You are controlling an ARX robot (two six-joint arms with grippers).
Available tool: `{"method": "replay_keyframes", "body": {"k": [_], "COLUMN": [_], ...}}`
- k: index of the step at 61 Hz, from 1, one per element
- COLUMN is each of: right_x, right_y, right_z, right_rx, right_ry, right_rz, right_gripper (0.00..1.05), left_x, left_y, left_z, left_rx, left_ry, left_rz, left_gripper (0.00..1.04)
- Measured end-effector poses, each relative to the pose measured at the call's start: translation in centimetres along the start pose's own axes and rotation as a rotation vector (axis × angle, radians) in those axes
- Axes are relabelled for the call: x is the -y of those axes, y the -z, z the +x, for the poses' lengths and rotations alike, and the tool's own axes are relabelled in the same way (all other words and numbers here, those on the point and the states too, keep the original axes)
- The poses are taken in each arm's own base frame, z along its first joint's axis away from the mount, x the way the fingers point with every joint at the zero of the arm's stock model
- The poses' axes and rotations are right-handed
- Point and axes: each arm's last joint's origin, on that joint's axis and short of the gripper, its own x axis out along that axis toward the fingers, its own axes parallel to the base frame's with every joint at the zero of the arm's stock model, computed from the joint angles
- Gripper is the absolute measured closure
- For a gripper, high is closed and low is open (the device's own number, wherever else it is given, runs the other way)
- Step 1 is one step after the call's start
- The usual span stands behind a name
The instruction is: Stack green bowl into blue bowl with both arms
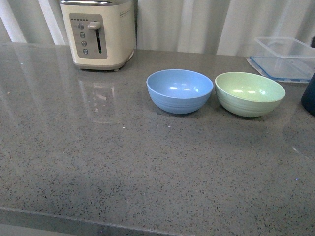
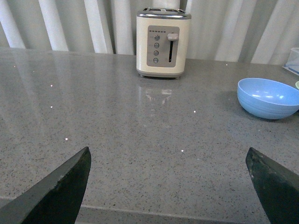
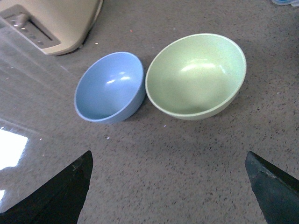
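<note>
The blue bowl (image 1: 179, 90) and the green bowl (image 1: 250, 93) stand upright side by side on the grey speckled counter (image 1: 123, 162), the green one to the right, both empty. Neither arm shows in the front view. In the left wrist view the left gripper (image 2: 168, 156) is open over bare counter near the front edge, with the blue bowl (image 2: 268, 97) far off to one side. In the right wrist view the right gripper (image 3: 169, 157) is open above the counter, short of the green bowl (image 3: 196, 75) and the blue bowl (image 3: 110, 87), which almost touch.
A cream toaster (image 1: 101, 32) stands at the back left of the counter. A clear blue-rimmed plastic box (image 1: 284, 57) sits at the back right, and a dark navy container (image 1: 309, 96) is at the right edge. Curtains hang behind.
</note>
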Motion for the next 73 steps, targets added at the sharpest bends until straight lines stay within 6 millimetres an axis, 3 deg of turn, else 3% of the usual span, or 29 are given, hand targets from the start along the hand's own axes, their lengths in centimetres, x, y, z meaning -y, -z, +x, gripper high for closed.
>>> {"method": "replay_keyframes", "body": {"k": [10, 21, 40, 53, 73], "right_x": [1.3, 3.0, 4.8, 5.6, 5.7], "right_y": [-2.5, -3.0, -3.0, -2.6, -2.6], "right_z": [6.5, 12.0, 15.7, 17.0, 17.0], "right_rx": [-0.054, -0.094, -0.120, -0.143, -0.144], "right_ry": [0.146, 0.273, 0.378, 0.417, 0.426], "right_rz": [0.047, 0.065, 0.069, 0.069, 0.063], "right_gripper": [0.10, 0.10, 0.10, 0.42, 0.90], "left_x": [0.0, 0.0, 0.0, 0.0, 0.0], "left_y": [0.0, 0.0, 0.0, 0.0, 0.0], "left_z": [0.0, 0.0, 0.0, 0.0, 0.0], "left_rx": [0.000, 0.000, 0.000, 0.000, 0.000], "left_ry": [0.000, 0.000, 0.000, 0.000, 0.000], "left_rz": [0.000, 0.000, 0.000, 0.000, 0.000], "left_gripper": [0.07, 0.07, 0.07, 0.07, 0.07]}}
